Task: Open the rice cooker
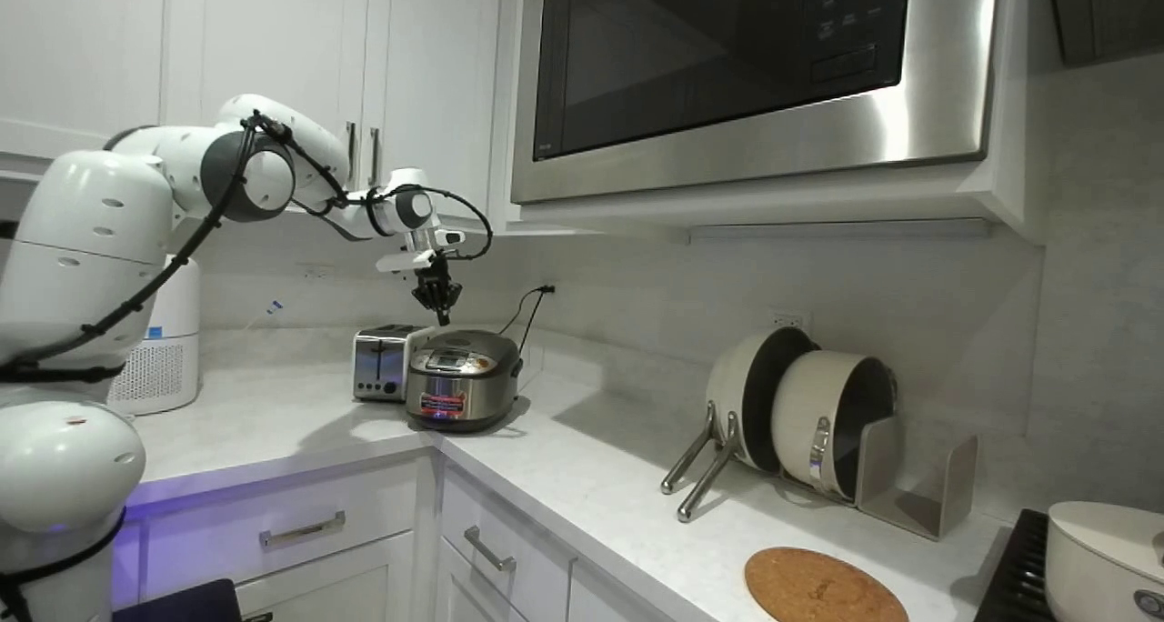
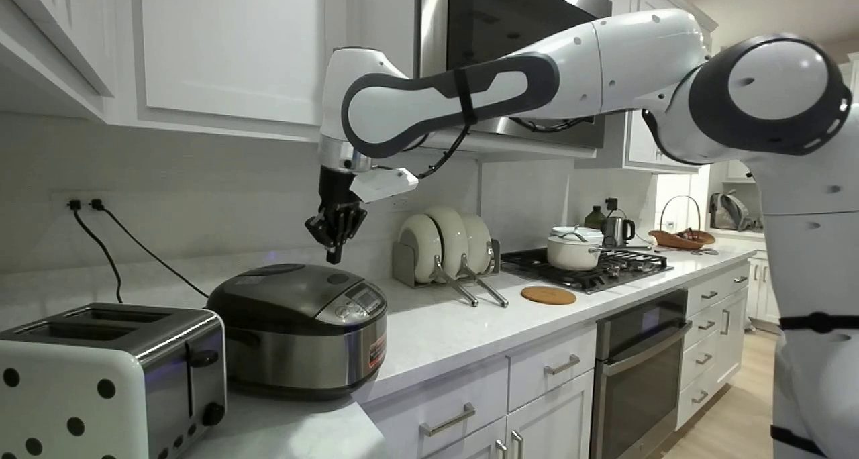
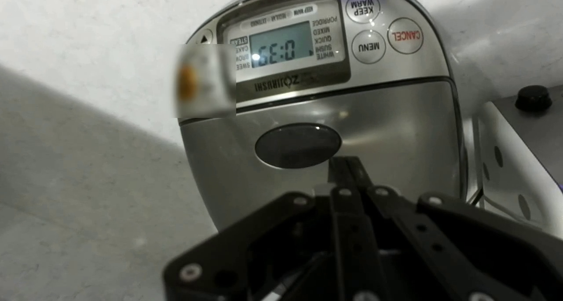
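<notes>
The rice cooker (image 1: pixel 468 395) stands on the counter corner, a round steel body with a dark lid that is shut. It also shows in an exterior view (image 2: pixel 288 358) and fills much of the wrist view (image 3: pixel 396 116). A dark oval button (image 3: pixel 298 145) sits on the lid behind the display panel (image 3: pixel 281 48). My gripper (image 3: pixel 346 158) points down over the lid, fingertips together with nothing between them. In the wrist view its tips appear at the button's lower right edge. In both exterior views the gripper (image 1: pixel 443 320) (image 2: pixel 333 258) looks slightly above the lid, apart from it.
A toaster (image 2: pixel 100 385) stands close beside the rice cooker. Power cords (image 2: pixel 147 254) run from the wall behind it. Cabinets (image 2: pixel 228 43) and a microwave (image 1: pixel 727 67) hang above the counter. Pans in a rack (image 1: pixel 909 504) and a cork mat (image 1: pixel 823 586) lie along the counter.
</notes>
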`<state>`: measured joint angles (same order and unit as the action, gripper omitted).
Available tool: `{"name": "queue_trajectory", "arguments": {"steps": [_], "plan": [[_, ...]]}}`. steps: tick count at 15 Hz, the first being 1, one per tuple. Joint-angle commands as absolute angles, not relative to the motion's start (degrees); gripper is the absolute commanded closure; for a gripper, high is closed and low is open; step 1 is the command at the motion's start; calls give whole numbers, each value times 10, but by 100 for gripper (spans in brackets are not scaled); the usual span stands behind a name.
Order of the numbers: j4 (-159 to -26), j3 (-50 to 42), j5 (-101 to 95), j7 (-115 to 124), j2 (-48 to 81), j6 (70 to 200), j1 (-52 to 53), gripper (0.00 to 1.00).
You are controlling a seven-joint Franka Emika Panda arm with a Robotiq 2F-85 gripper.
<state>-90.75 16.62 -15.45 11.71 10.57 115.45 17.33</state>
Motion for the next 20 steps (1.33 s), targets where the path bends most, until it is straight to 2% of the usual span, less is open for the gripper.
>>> {"name": "queue_trajectory", "arguments": {"steps": [1,20], "plan": [[-856,150,-171,136,136,1121,192,97],[-792,121,-184,150,194,1037,212,97]]}}
